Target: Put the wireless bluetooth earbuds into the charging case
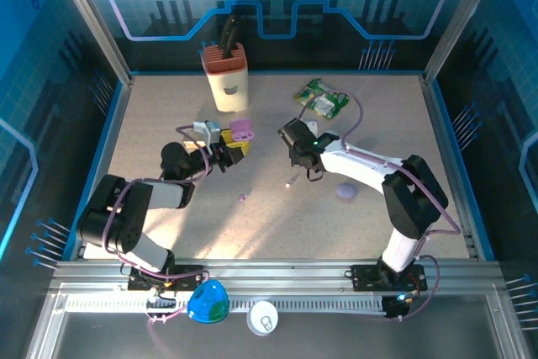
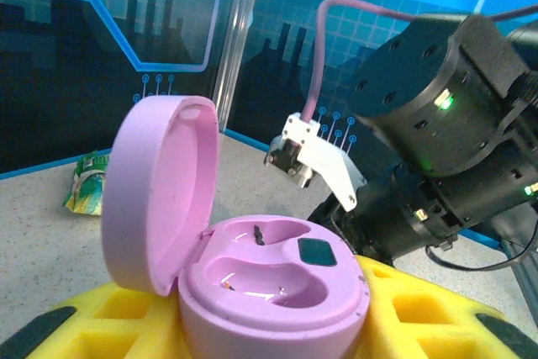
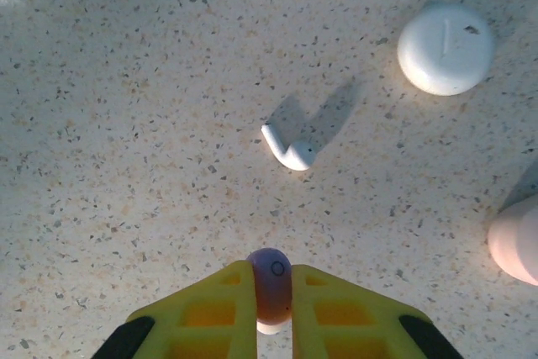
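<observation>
Left wrist view. My pincer [image 2: 269, 329] clasps the open charging case [image 2: 277, 292] between its yellow fingers [image 2: 458, 304]. The lilac lid [image 2: 160, 191] stands hinged up at my left, and a dark patch [image 2: 317, 251] sits beside the two wells. Ahead right is the other arm's black wrist [image 2: 445, 115] with its pink cable [image 2: 336, 23]. Far left, a green packet [image 2: 87, 182] lies on the speckled table [image 2: 42, 250].

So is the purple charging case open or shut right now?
Open: the charging case has its lid swung up, and both wells inside are bare.
</observation>
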